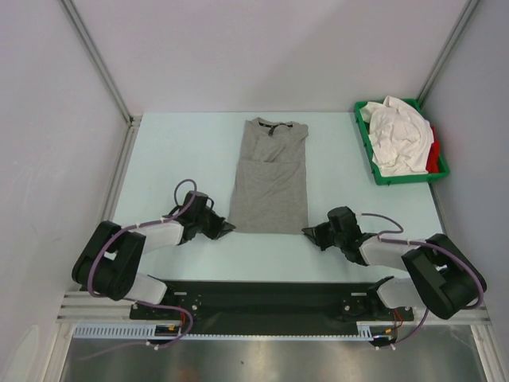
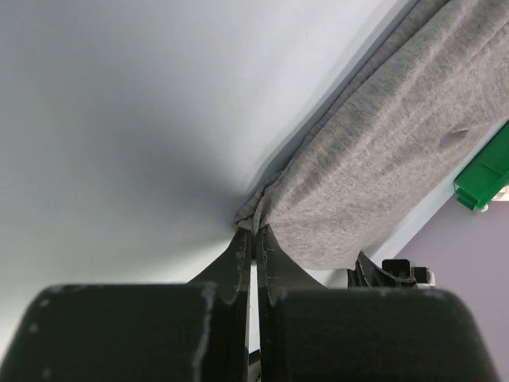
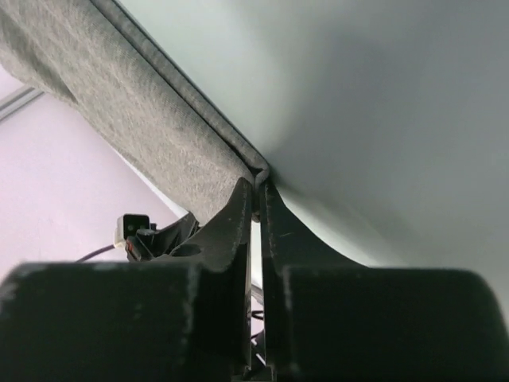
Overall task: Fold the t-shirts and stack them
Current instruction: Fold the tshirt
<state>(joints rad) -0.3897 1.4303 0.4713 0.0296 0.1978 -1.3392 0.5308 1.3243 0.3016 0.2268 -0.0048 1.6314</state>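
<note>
Fabric pinch at both near corners: left gripper (image 2: 254, 239) is closed tight on the grey t-shirt (image 1: 269, 187) at its near-left hem corner, and right gripper (image 3: 258, 185) is clamped on the near-right corner. Only the wrist views show the pinches. The top view shows the shirt flat mid-table (image 1: 175, 151), folded narrow, collar far. Dark neck label (image 1: 275, 126) unreadable. Far right, green tray (image 1: 406, 181) holds crumpled white t-shirts (image 1: 398, 135) and a red one (image 1: 433, 157), well apart from the arms.

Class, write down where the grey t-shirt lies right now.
In the top view the grey t-shirt lies flat at centre, collar at the far end, near corners pinched by the left gripper and right gripper.
</note>
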